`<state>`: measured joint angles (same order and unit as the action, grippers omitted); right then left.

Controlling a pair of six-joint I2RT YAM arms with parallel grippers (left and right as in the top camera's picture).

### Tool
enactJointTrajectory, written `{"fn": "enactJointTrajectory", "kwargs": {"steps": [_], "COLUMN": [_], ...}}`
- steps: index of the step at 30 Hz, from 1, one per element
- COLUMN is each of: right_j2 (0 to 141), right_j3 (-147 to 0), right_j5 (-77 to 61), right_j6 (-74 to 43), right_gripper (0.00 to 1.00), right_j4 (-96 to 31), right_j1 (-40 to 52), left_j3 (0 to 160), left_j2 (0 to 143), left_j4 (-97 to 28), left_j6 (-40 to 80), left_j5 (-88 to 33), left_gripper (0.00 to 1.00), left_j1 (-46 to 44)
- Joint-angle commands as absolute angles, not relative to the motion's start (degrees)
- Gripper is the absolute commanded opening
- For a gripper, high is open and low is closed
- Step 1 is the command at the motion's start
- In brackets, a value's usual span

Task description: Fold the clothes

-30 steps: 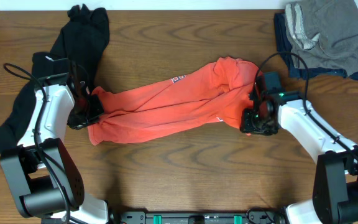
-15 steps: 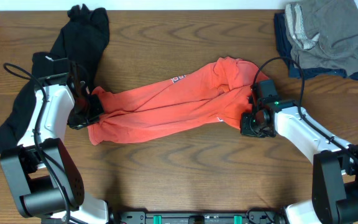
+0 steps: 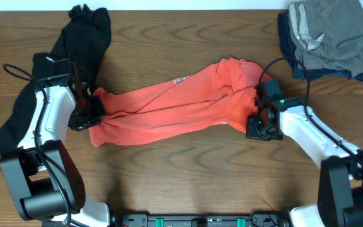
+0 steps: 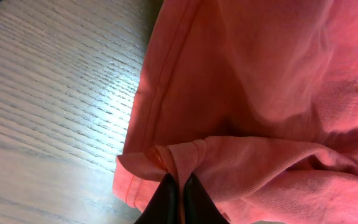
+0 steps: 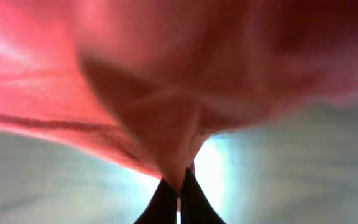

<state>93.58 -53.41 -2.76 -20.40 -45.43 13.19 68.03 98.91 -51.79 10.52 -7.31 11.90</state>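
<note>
A red-orange T-shirt (image 3: 175,107) lies bunched in a long roll across the middle of the table, with white lettering showing near its top. My left gripper (image 3: 93,116) is shut on the shirt's left end; in the left wrist view its black fingertips (image 4: 180,194) pinch a hemmed fold of the red-orange cloth (image 4: 253,93). My right gripper (image 3: 252,123) is shut on the shirt's right end, and the right wrist view shows a pinch of the cloth (image 5: 179,124) drawn up between the tips (image 5: 179,198). A black top (image 3: 84,34) lies at the far left, partly under my left arm.
A pile of grey and dark blue garments (image 3: 329,31) sits at the back right corner. The black top trails down the left edge of the wooden table (image 3: 188,170). Cables run by both arms.
My right gripper has closed on the right end of the red-orange shirt and shifted slightly. The left arm and the shirt's left end have not moved.
</note>
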Motion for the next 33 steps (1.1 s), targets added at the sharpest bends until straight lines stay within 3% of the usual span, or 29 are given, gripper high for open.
{"fn": "enactJointTrajectory", "kwargs": {"steps": [1,8,15,22,33], "right_j2": [86.8,75.6,70.8,73.6,90.2], "right_j3": [-59.9,-64.8,-65.7,-65.8,-66.8], "right_j5": [-0.8,-0.6,-2.3,-1.4,-1.4], "right_j6": [-20.5,-20.7,-20.9,-16.5,-8.1], "right_gripper": [0.01,0.01,0.01,0.01,0.01], "right_j4": [-52.3,-69.9,-75.9,-59.0,-32.2], "right_j1": [14.2,14.2,14.2,14.2,14.2], "left_j3": [68.4,68.4,68.4,68.4,68.4], "left_j2": [99.0,99.0,99.0,99.0,99.0], "left_j4": [-51.8,-52.4,-52.4,-52.4,-52.4], "left_j6": [10.8,10.8,10.3,10.3,10.2], "left_j5": [-6.8,-6.8,-6.8,-6.8,-6.8], "left_gripper": [0.06,0.06,0.06,0.06,0.06], "left_j1": [12.2,12.2,12.2,12.2,12.2]}}
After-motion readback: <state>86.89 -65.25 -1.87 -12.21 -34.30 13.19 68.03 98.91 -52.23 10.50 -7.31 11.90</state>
